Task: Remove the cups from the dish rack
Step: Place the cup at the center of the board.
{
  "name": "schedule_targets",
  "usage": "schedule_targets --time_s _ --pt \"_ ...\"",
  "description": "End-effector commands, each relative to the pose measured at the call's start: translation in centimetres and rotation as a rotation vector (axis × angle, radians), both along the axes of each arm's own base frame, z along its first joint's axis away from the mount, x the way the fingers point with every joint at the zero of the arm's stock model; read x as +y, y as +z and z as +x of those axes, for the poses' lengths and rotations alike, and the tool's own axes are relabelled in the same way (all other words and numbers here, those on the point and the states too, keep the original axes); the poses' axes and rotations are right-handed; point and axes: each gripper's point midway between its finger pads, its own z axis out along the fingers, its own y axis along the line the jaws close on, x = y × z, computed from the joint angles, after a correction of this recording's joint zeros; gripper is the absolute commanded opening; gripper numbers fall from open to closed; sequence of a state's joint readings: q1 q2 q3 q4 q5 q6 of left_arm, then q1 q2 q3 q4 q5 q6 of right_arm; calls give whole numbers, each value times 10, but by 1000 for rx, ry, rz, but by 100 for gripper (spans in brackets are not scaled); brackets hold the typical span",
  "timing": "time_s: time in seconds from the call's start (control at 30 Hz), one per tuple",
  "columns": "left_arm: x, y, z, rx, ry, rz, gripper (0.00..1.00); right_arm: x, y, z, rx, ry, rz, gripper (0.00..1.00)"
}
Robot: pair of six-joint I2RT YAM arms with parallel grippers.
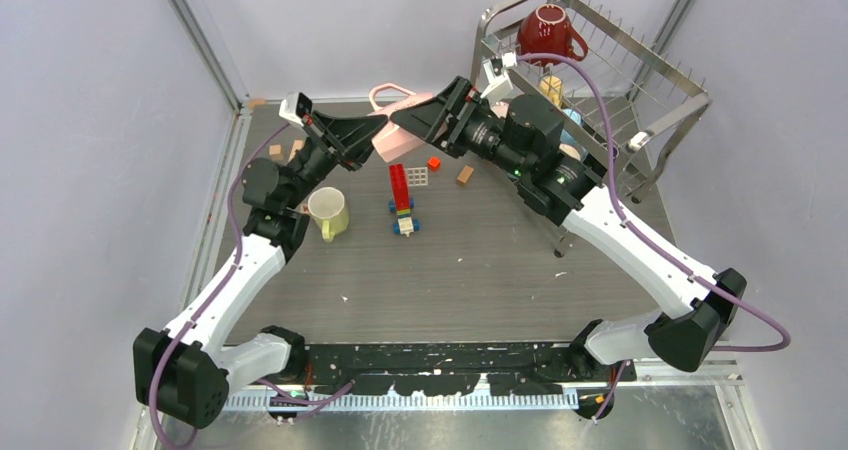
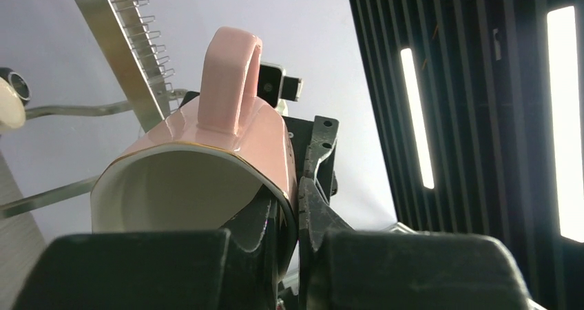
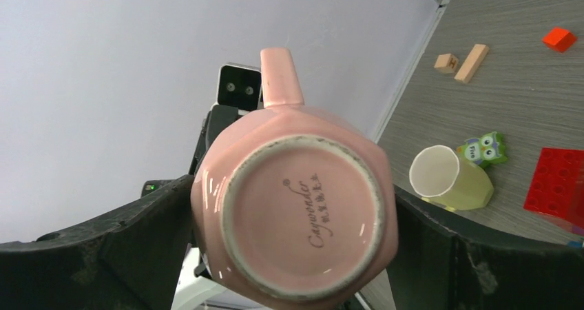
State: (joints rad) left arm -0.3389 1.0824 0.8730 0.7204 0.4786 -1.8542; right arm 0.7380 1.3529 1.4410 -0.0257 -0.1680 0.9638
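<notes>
One pink mug (image 3: 296, 207), its base printed "Caywonder".

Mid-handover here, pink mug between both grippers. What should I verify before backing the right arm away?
1. Grip of the left gripper on the pink mug: ok, jaws pinch the wall at the rim.
2. Release by the right gripper: cannot tell, its fingers flank the mug body and contact is unclear.
3. Mug off the table: ok, it is held in the air.
4. Set-down room: ok, there is bare tabletop nearer the arms than the yellow mug and block tower.
5. The dish rack unloaded: not ok, a dark red mug sits on top.
</notes>
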Motion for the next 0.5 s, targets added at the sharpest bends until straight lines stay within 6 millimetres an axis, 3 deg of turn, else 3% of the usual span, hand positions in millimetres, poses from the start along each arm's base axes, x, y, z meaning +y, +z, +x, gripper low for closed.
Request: schedule_targets --time_s 0.0,0.27,0.47 --pt "15 37 -9 -168 108 -49 0 -16 38 -14 -96 -28 30 100" --pt "23 45 -4 -183 160 -84 0 -28 33 -19 -106 -58 4 100" --pt "29 41 6 -175 192 -39 0 -39 32 -25 -114 -79 -17 100"
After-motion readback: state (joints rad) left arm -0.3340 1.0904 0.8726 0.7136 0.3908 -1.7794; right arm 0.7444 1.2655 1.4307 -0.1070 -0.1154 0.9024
